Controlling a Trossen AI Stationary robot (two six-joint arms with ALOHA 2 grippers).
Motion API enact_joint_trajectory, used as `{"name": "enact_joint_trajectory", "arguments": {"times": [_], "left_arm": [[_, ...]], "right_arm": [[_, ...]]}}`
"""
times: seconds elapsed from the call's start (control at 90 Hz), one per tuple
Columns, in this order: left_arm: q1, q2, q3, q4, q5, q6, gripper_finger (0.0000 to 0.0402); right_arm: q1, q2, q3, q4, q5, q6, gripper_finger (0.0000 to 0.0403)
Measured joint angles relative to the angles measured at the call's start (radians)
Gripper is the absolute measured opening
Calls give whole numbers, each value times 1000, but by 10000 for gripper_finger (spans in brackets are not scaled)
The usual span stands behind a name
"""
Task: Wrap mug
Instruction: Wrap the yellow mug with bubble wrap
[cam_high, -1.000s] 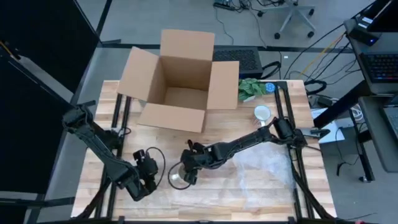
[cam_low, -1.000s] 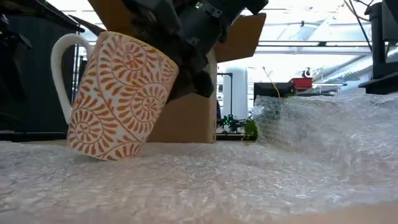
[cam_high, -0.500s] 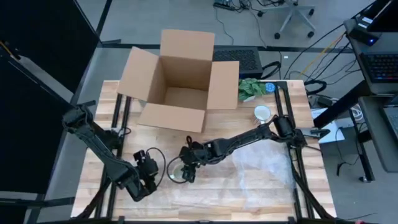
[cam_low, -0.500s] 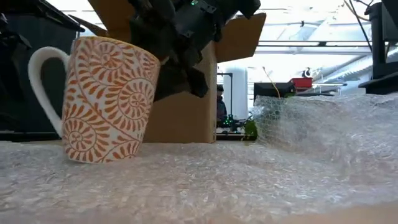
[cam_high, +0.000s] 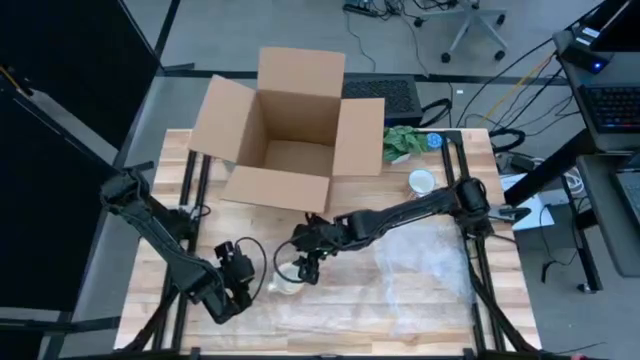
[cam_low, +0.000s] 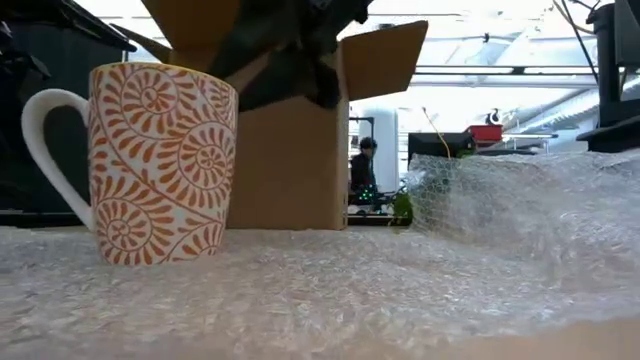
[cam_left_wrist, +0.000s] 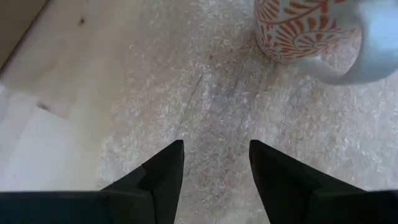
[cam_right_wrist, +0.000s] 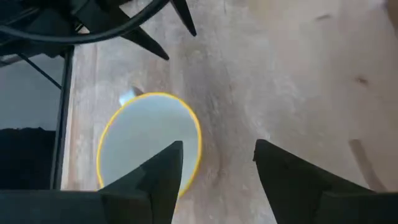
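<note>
A white mug with an orange leaf pattern (cam_low: 160, 165) stands upright by its base on the bubble wrap sheet (cam_low: 330, 300), handle (cam_low: 50, 150) to one side. In the high view the mug (cam_high: 286, 279) is left of the table's middle, near the front. My right gripper (cam_right_wrist: 217, 149) hangs open just above and beside the mug's yellow-edged rim (cam_right_wrist: 149, 146); the low view shows it (cam_low: 300, 70) clear of the mug. My left gripper (cam_left_wrist: 214, 165) is open and low over the wrap, a little to the left of the mug (cam_left_wrist: 298, 28).
An open cardboard box (cam_high: 290, 130) stands at the table's far side, behind the mug. The bubble wrap bunches up higher toward the right (cam_low: 520, 200). A small white cup (cam_high: 422, 183) and a green object (cam_high: 405, 140) lie at the far right.
My right gripper held the mug tilted by its rim, set it down upright on the bubble wrap, let go and rose away toward the far side. The mug has shifted a little toward the table's left and now stands on its base alone.
</note>
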Motion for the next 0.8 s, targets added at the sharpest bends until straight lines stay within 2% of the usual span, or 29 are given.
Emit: {"name": "enact_joint_trajectory", "arguments": {"times": [0.133, 0.278, 0.389, 0.489, 0.578, 0.8], "left_arm": [[0, 0, 0, 0, 0, 0, 171], [0, 0, 0, 1, 0, 0, 171], [0, 0, 0, 2, 0, 0, 171], [0, 0, 0, 6, -4, 0, 171], [5, 0, 0, 14, -9, 1, 171], [8, 0, 0, 27, -11, 1, 171]], "right_arm": [[25, -75, 0, -237, 1, 33, 187], [114, -128, 0, -523, -1, 147, 187], [193, -132, -5, -710, 56, 212, 187], [226, -132, -43, -733, 190, 249, 187], [215, -131, -83, -716, 264, 232, 187], [68, -160, -215, -681, 263, 106, 187]]}}
